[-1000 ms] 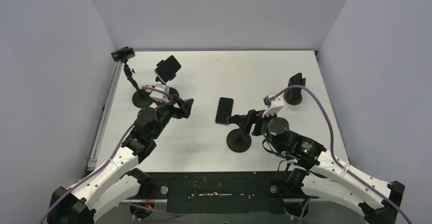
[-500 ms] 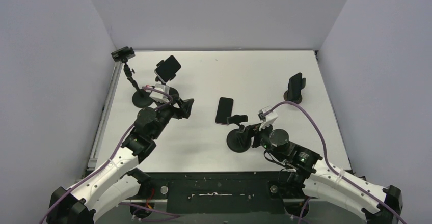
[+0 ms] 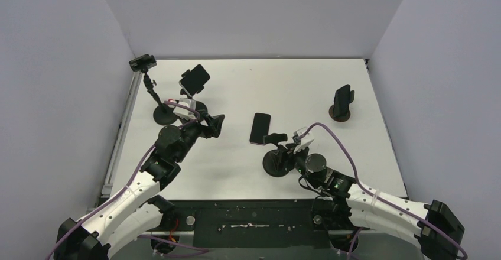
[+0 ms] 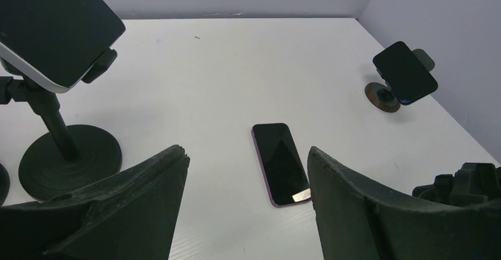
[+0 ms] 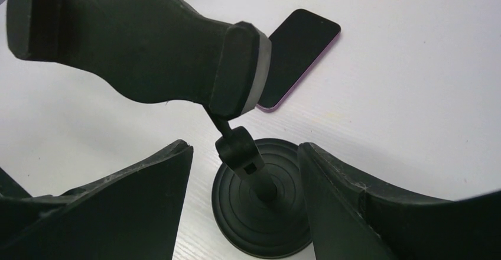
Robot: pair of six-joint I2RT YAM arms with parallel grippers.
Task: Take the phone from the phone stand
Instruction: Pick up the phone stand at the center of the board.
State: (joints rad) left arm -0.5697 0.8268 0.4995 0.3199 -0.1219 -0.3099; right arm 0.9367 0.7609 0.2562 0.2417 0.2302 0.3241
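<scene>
While the phone (image 3: 260, 128) lies flat on the worktop (image 3: 295, 88) at eleven o'clock from the bare stand (image 3: 276, 161), with the left pincer (image 4: 247, 153) and right pincer (image 5: 242, 150) both wide and holding nothing, it looks thin, stiff and slippery, best pinched by its long sides.

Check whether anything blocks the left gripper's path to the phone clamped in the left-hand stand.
Nothing visible does. The left gripper is open, and the clamped phone sits up and to its left; only its own stand is beneath it.
</scene>
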